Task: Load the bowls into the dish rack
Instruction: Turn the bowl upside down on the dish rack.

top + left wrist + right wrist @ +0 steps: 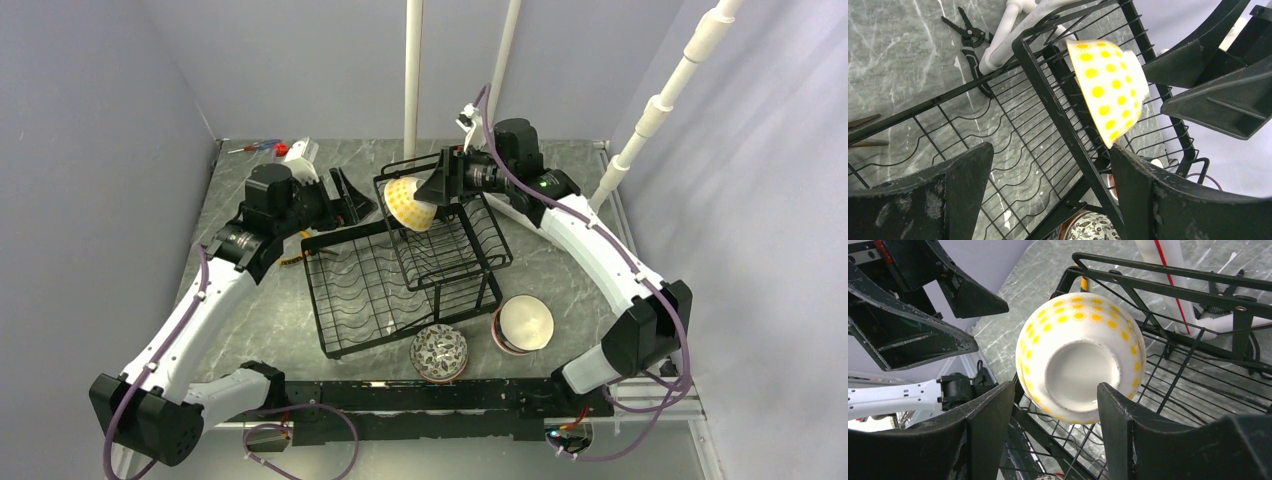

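Observation:
The black wire dish rack [365,290] stands mid-table, its slanted upper basket [470,240] on the right. A yellow dotted bowl [410,203] stands on its edge in that basket, its base toward the right wrist camera [1080,355]; it also shows in the left wrist view [1108,85]. My right gripper [440,187] is open just to the right of the bowl, with one fingertip [1113,400] at its lower rim. My left gripper [345,203] is open and empty over the rack's back left corner [1050,155]. A black-and-white patterned bowl [439,352] and a white bowl with a red outside [524,323] sit on the table in front of the rack.
Two white poles [412,75] rise behind the rack. Black pliers [970,37] lie by a white pipe [1003,35] behind it. A red-handled tool [262,147] and a white object [303,152] lie at the back left. Walls close in on both sides.

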